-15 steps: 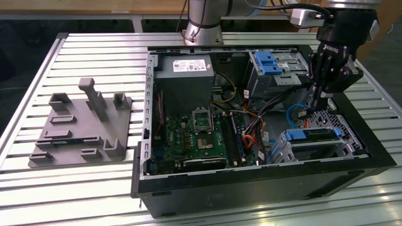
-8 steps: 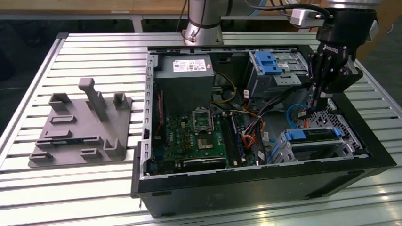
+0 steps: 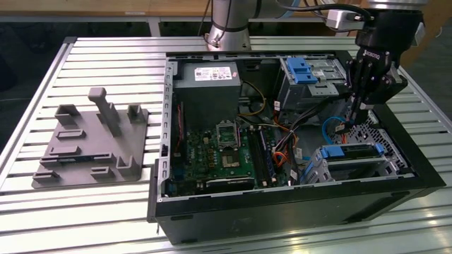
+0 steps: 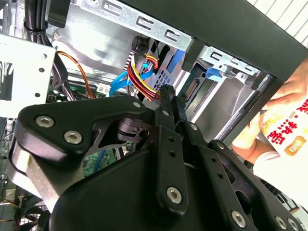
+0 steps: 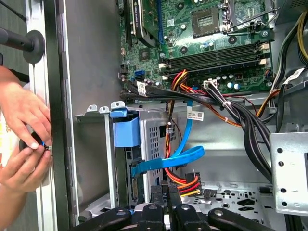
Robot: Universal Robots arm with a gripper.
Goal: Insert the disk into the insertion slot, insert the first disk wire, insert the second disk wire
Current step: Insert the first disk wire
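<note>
exterior view | gripper (image 3: pixel 352 119) near blue-framed disk (image 3: pixel 353 151) | perforated silver insertion slot (image 3: pixel 319 170)

We record one arm (image 3: pixel 229 21) standing at the far edge of the table (image 3: pixel 106 211), its column upright. The wrist (image 3: pixel 392 26) sits high toward the exterior view's right, turned downward. The gripper (image 3: pixel 351 117) hangs near vertical below it. In both wrist views the gripper (image 4: pixel 169 96) (image 5: pixel 164 190) shows black bolted linkages converging forward.
</note>
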